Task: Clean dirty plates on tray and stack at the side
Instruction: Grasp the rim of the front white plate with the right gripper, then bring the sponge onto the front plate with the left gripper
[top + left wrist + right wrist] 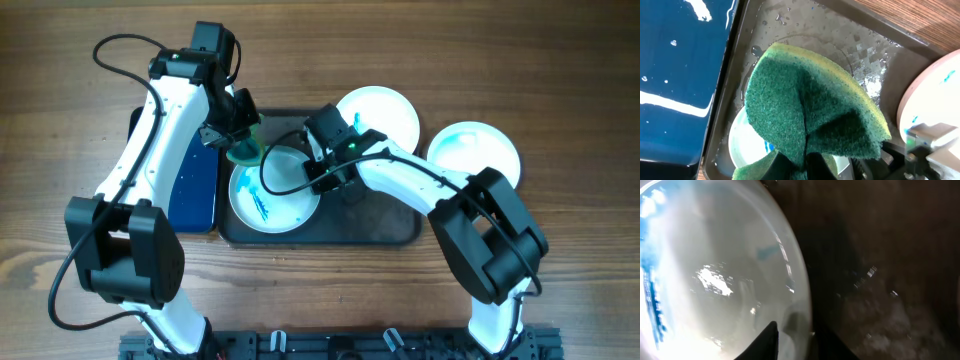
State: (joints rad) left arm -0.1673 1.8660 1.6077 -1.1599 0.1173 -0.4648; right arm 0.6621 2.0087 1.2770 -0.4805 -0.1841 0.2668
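Two trays side by side on wood-grain table [60, 120]: at left, narrow blue tray [195, 185]; beside it, dark tray [370, 228], wet, holding one teal-streaked plate [272, 200] at its left end. Over that plate's far rim, left gripper [240, 135] clamped on folded green sponge [243, 152]. Right gripper [325, 172] closing on same plate's right rim. Farther right, two more plates: one [385, 108] at tray's far edge, one plain white [478, 150] on bare wood.

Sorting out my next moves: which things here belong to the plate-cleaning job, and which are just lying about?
In the job:
streaked plate, rim in the closing right gripper
far plate
right-hand plate
dark tray
green sponge, in the left gripper

Lying about:
blue tray
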